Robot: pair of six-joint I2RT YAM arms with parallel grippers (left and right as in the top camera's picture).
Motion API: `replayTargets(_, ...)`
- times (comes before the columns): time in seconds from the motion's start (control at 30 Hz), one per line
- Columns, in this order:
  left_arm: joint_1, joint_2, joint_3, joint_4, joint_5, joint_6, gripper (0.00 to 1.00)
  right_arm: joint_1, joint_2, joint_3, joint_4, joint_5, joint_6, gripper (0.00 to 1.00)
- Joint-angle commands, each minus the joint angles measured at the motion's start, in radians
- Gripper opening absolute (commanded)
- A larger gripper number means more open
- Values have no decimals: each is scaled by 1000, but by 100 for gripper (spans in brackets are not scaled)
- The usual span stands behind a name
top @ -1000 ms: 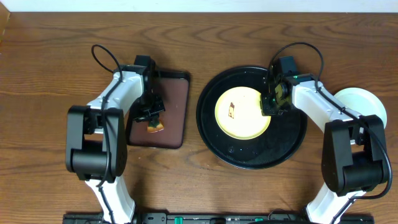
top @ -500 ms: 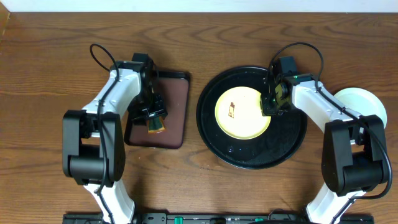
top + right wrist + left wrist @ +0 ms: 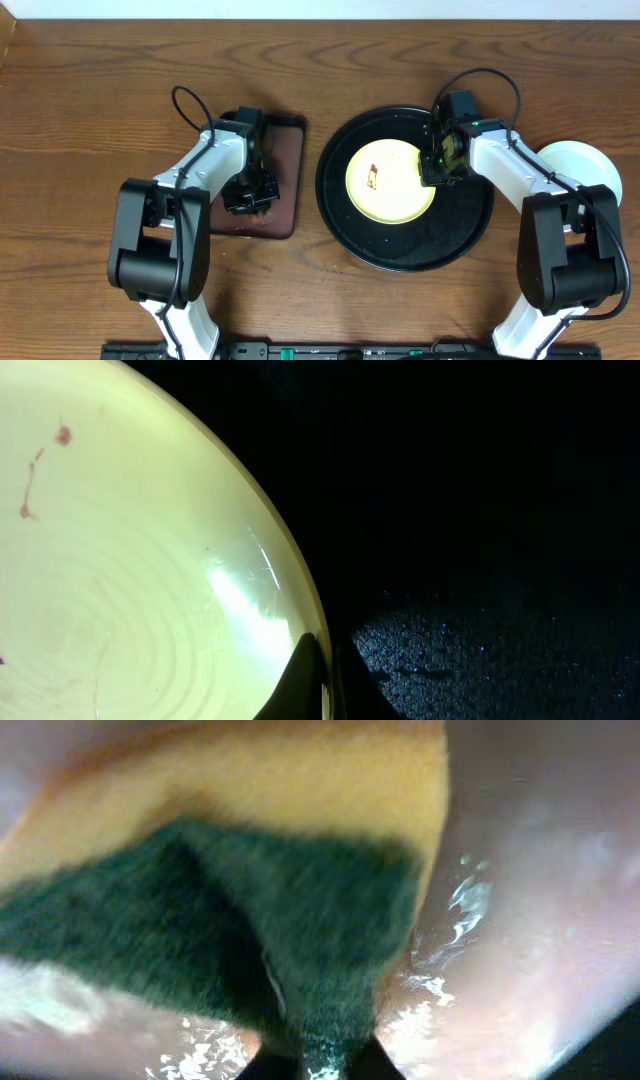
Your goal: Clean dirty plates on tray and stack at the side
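Yellow plate lay in the middle of a round black tray, right of centre in the overhead view, with a small dark smear on its left half. The right pincer sat at the plate's right edge. The right wrist view showed its two dark fingertips pressed close on the rim, pinching the plate, with thin reddish marks in the upper left of that frame. The tray floor beside the rim was black and speckled with wet glints.

A pale plate rested on the wooden table at the far right of the frame, near the tray and partly behind the right arm.

Left of centre, the left pincer was down over a brown rectangular tray. Its wrist view was very close and blurred: a sponge — yellow, with a dark green scouring face — was pinched between the dark fingertips at the bottom edge, over a wet, shiny surface.
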Motion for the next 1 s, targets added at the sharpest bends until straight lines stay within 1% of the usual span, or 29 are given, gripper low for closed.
replayTargets(0.0, 2, 5, -5, -11, -5, 6, 7, -8, -2, -5, -8, 21, 12, 1)
replayTargets(0.1, 8, 5, 37, -66, -6, 33, 8, -8, -2, -5, -11, 21, 12, 1)
replayTargets(0.17, 11, 5, 93, -120, -24, 36, 17, -8, -2, -5, -13, 21, 11, 1)
replayTargets(0.2, 13, 5, 109, -132, -38, 36, 30, -8, -2, -5, -15, 21, 11, 1)
replayTargets(0.27, 13, 1, 137, -143, -75, 36, 39, -8, -2, -5, -16, 20, 12, 1)
replayTargets(0.3, 14, 0, 144, -141, -90, 35, 46, -8, -2, -5, -16, 20, 12, 1)
replayTargets(0.33, 14, -1, 150, -131, -111, 35, 49, -8, -2, -5, -16, 20, 12, 1)
replayTargets(0.4, 16, -1, 151, -98, -136, 35, 51, -8, -2, -5, -15, 20, 12, 1)
replayTargets(0.53, 18, 2, 138, -23, -164, 35, 51, -8, -2, -5, -15, 20, 12, 1)
replayTargets(0.6, 17, 6, 120, 7, -163, 27, 47, -8, -2, -5, -15, 20, 12, 1)
replayTargets(0.73, 18, 34, 70, 57, -164, 27, 45, -8, -2, -5, -16, 19, 12, 1)
replayTargets(0.77, 18, 43, 61, 63, -163, 27, 41, -8, -2, -5, -16, 16, 12, 1)
replayTargets(0.9, 17, 58, 59, 67, -163, 28, 12, -8, -2, -5, -16, 13, 12, 1)
replayTargets(0.97, 18, 56, 75, 68, -163, 39, 8, -8, -2, -5, -16, 13, 12, 1)
